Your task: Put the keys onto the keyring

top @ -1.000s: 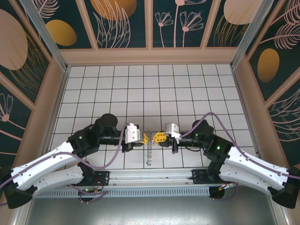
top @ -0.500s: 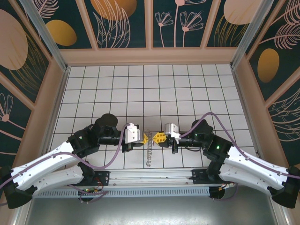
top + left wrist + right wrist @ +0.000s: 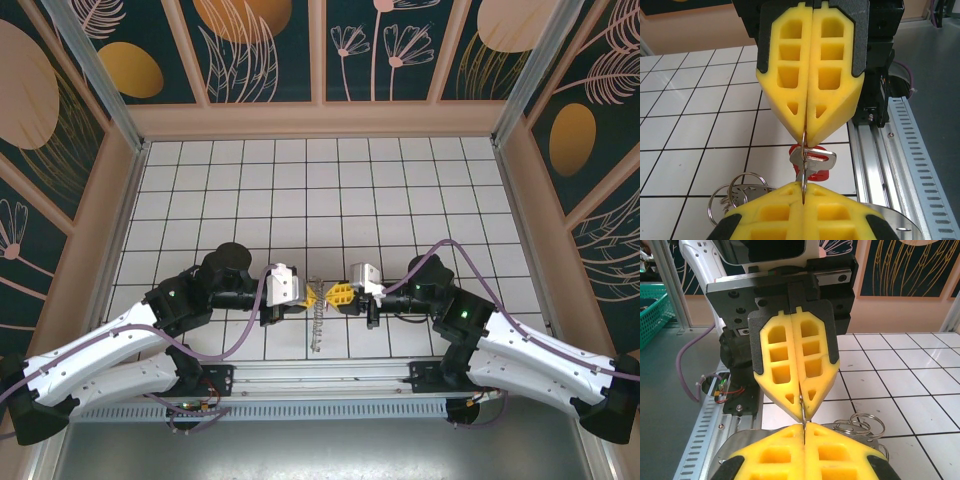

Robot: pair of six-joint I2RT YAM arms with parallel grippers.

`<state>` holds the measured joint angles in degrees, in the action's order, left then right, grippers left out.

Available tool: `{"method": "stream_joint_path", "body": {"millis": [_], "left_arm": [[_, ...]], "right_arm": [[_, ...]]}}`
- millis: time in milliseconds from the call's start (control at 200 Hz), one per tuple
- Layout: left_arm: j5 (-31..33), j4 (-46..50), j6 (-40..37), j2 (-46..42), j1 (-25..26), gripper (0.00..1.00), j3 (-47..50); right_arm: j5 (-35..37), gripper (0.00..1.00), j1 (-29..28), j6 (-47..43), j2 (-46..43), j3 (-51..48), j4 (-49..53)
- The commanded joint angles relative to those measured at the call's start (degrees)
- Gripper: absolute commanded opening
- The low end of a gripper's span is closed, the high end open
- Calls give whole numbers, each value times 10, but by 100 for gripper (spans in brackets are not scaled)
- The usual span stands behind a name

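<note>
At opposite sides of the keyring (image 3: 318, 326), the left jaws and right jaws are each pinched fully closed on its thin wire. The red key (image 3: 820, 174) hangs against that wire between them. Threading looks underway; next, the key probably needs working round the wire without either grip slipping.

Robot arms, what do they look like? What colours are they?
Both the left arm and right arm have long white shells with black joints, a tiny green light each, and a purple cable looping along. The left gripper and right gripper have white blocks, black holders and chunky yellow fingers with square holes.
</note>
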<state>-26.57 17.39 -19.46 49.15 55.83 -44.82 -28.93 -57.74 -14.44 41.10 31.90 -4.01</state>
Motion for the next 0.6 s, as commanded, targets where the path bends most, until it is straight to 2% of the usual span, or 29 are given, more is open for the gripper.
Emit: {"method": "stream_joint_path", "body": {"millis": [0,595], "left_arm": [[-9,-21,-1,-8,2,0,-19],[-10,-22,-2,-9,2,0,-20]], "right_arm": [[-23,0,-2,8,5,6,-1],[-35,0,-3,7,14,9,1]]}}
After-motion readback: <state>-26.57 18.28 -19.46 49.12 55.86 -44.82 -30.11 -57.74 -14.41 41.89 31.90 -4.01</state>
